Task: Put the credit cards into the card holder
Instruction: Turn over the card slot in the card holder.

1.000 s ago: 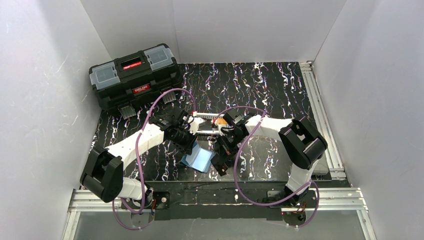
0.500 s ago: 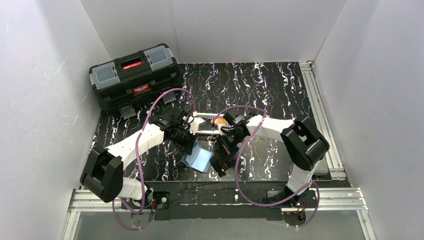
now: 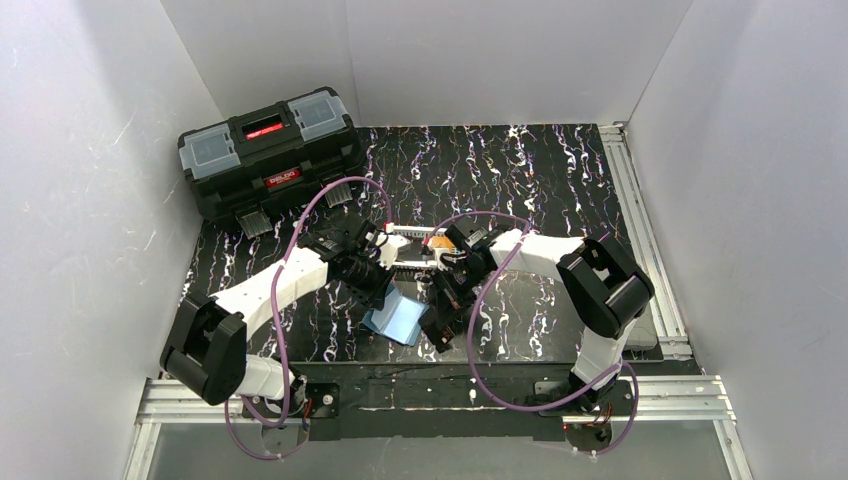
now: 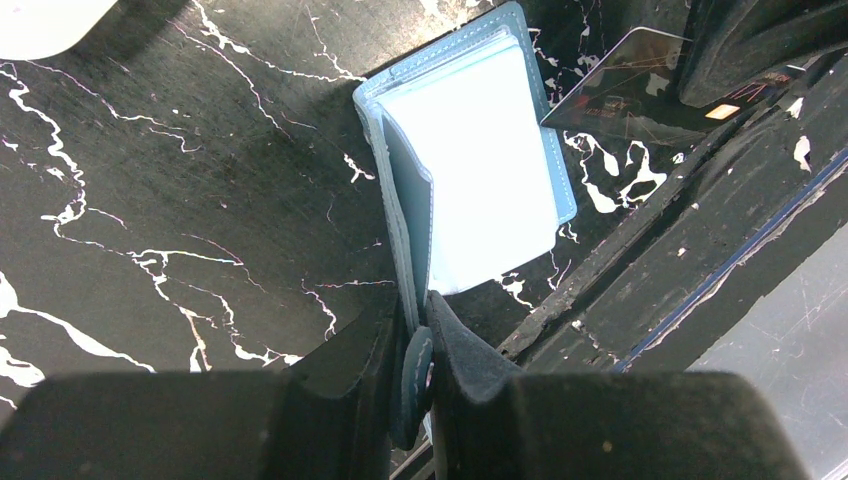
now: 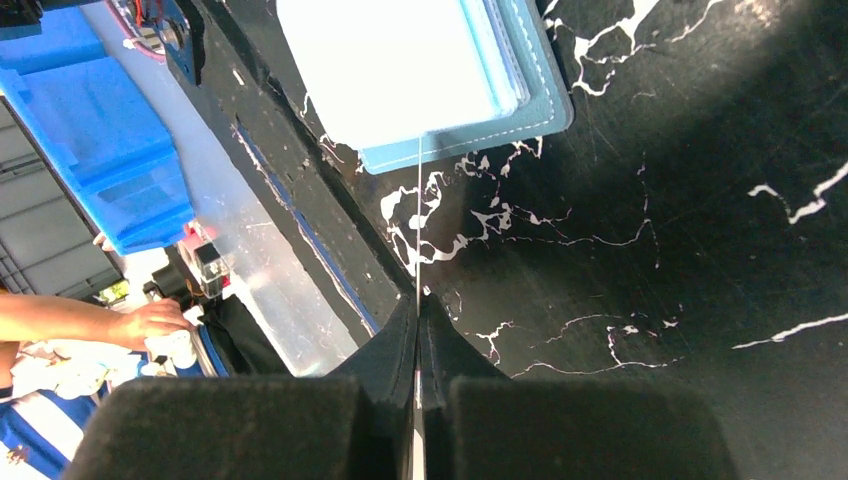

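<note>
The teal card holder lies open on the black marbled table between the two arms, its clear pale sleeves facing up. My left gripper is shut on the holder's near cover, which stands up edge-on, with the round snap tab between the fingers. My right gripper is shut on a black credit card. That card shows edge-on as a thin line reaching to the holder's edge. An orange card lies in the white mesh basket behind the grippers.
A black toolbox stands at the back left. The table's near edge and metal rail run just beside the holder. Beyond the edge are blue bins and a person's hand. White walls close in three sides.
Hardly anything: the right arm shifted very slightly and came back. Both grippers keep their holds and the card holder stays where it was.
</note>
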